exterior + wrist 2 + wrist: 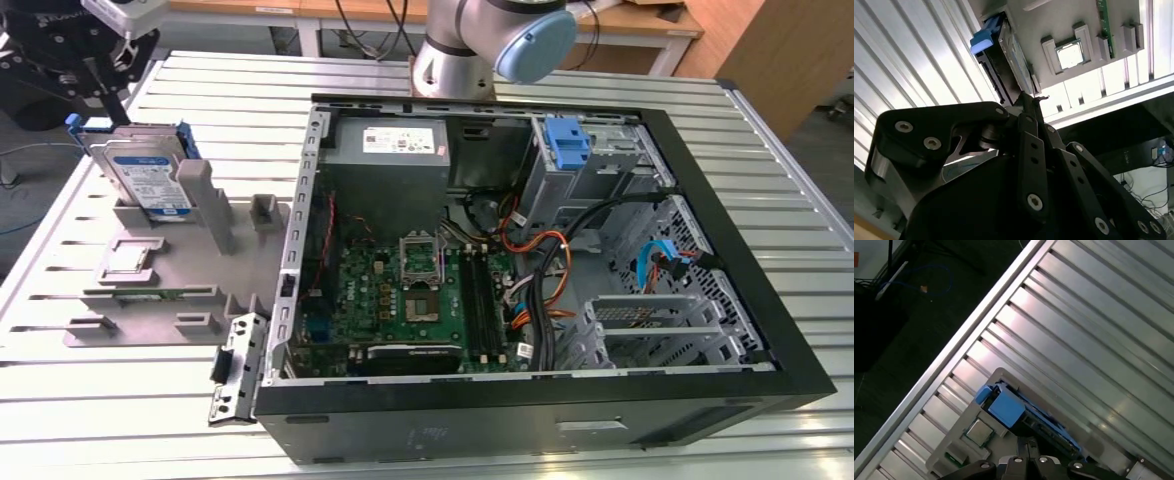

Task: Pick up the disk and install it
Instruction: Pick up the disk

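Observation:
The disk (144, 170) stands on edge in a grey fixture (160, 290) at the exterior view's left, a silver drive with a white-and-blue label in a bright blue carrier. My gripper (104, 98) hangs just above its upper far corner, fingers drawn together and empty. Whether the tips touch the carrier I cannot tell. In the second wrist view the black fingers (1026, 125) converge to a point right at the end of the disk (1004, 55). In the first wrist view the disk's blue carrier tab (1004, 407) lies just beyond my gripper (1029, 444).
An open computer case (747, 250) lies on the slatted metal table (80, 400), with a motherboard, cables, a grey power supply (400, 140) and an upright blue bracket (566, 143) inside. The arm's base (454, 60) stands behind the case. A processor chip (1070, 54) sits in the fixture.

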Available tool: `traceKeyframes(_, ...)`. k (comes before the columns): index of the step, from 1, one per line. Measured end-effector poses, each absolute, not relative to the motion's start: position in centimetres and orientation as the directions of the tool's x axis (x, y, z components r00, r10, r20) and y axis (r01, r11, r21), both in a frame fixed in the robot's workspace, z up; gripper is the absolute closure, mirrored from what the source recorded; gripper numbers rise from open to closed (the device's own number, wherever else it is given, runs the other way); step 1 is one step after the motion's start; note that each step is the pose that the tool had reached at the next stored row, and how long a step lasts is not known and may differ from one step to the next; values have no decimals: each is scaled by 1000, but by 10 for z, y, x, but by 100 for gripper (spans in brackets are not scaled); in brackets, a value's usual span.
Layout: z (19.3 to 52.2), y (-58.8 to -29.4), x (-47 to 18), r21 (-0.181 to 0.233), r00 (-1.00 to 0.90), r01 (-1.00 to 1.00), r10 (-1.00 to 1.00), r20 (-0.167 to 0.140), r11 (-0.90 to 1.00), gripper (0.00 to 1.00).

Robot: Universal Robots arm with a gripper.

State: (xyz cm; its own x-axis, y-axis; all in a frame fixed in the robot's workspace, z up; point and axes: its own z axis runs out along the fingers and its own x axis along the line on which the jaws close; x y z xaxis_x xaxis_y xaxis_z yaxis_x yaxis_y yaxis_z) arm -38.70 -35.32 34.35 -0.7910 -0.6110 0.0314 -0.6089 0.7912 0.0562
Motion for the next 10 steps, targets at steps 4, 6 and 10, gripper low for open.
traceKeyframes(4, 344, -353, -387, 56, -747, -662, -664, 31, 747, 90)
traceKeyframes(6, 343, -353, -387, 56, -724, -687, -689, 31, 724, 90)
traceKeyframes(10, 343, -353, -387, 56, -675, -736, -738, 31, 675, 90)
